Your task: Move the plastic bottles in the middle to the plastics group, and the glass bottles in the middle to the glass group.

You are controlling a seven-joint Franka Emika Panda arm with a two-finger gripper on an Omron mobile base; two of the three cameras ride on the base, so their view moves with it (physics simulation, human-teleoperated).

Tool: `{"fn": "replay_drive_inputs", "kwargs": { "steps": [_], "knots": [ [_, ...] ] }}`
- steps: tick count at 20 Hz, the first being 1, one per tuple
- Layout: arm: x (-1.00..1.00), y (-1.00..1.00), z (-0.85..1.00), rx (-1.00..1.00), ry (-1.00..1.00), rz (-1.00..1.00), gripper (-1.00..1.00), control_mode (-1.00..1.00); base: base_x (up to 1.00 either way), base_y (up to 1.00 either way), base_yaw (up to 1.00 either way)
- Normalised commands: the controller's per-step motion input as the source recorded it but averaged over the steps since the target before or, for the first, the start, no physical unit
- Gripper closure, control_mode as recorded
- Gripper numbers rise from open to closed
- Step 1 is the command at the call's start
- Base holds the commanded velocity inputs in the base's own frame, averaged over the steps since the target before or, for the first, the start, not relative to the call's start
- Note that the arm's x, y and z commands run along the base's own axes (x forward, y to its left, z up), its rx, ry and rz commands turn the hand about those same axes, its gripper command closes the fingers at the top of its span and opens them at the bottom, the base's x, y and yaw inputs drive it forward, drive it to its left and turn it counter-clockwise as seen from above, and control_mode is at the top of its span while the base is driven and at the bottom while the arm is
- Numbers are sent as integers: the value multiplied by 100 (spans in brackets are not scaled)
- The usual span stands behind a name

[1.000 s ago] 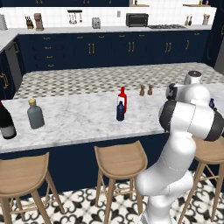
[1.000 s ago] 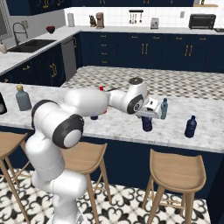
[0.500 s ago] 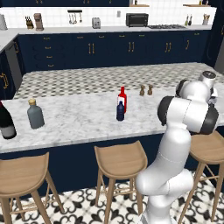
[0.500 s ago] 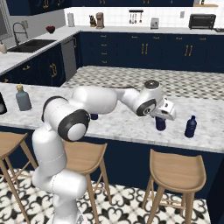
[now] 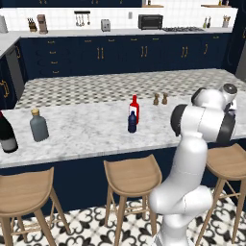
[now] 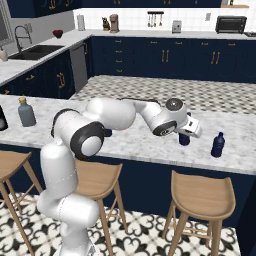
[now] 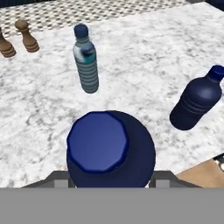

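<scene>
One navy plastic bottle (image 7: 111, 148) sits between the fingers of the tool (image 6: 186, 134), its blue cap looming large in the hand view. The fingers are closed around its body, only partly spread, so the tool has hold of it. In the right base view the held bottle hangs at the far right end of the worktop (image 6: 135, 142), low over the marble; whether its base touches the surface I cannot tell.

Just beyond it stands the plastics group: another navy bottle (image 7: 197, 103), near the worktop's front edge, and a pale teal bottle (image 7: 86, 59) further in. Two small wooden shakers (image 7: 17, 37) stand behind them.

Back in the middle of the worktop, the second navy bottle (image 5: 132, 122) stands right in front of the slim red glass bottle (image 5: 135, 108), both unmoved. At the left end wait the grey flask with a tan stopper (image 5: 38, 126) and the dark wine bottle (image 5: 6, 134).

By my reading, the step in hand is delivery of the first plastic bottle. Next it needs setting down upright in the bare patch between its two neighbours, without nudging either, then a release and a straight lift clear.
</scene>
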Motion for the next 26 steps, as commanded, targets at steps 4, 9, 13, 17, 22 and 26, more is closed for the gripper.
{"fn": "replay_drive_inputs", "kwargs": {
  "steps": [4,9,13,17,22,26],
  "knots": [
    [50,13,0,0,0,0,100,-100,0,0,0],
    [36,24,-4,0,0,0,100,-100,0,0,0],
    [29,14,-10,0,0,0,100,-100,0,0,0],
    [21,5,-30,0,0,0,100,-100,0,0,0],
    [8,0,-54,0,1,0,100,-100,0,0,0],
    [13,0,-31,2,0,0,100,-100,0,0,0]
  ]
}}
